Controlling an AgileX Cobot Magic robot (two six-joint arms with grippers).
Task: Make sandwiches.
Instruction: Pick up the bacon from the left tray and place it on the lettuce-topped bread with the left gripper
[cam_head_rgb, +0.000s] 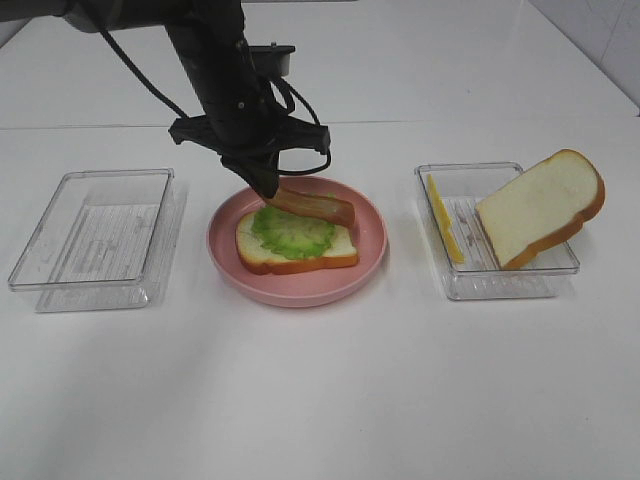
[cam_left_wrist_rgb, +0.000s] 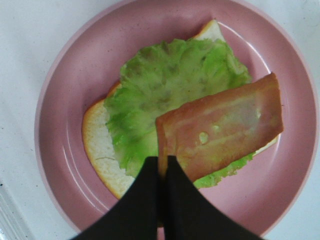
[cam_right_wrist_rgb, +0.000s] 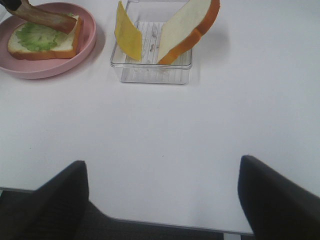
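The sandwich (cam_head_rgb: 296, 240) on the pink plate (cam_head_rgb: 300, 288) is one white bread slice (cam_left_wrist_rgb: 97, 145) topped with green lettuce (cam_left_wrist_rgb: 165, 85). My left gripper (cam_head_rgb: 266, 186) is shut on one end of a reddish-brown meat slice (cam_left_wrist_rgb: 220, 130). The slice hangs tilted over the lettuce, its far end low above the bread's back edge. In the left wrist view the left gripper (cam_left_wrist_rgb: 162, 162) pinches the slice's corner. My right gripper (cam_right_wrist_rgb: 162, 162) is open with nothing between its fingers, over bare table near the front edge.
A clear tray (cam_head_rgb: 500, 285) on the right holds a yellow cheese slice (cam_head_rgb: 444, 220) on edge and a second bread slice (cam_head_rgb: 540, 205) leaning on its rim. An empty clear tray (cam_head_rgb: 95, 240) sits left of the plate.
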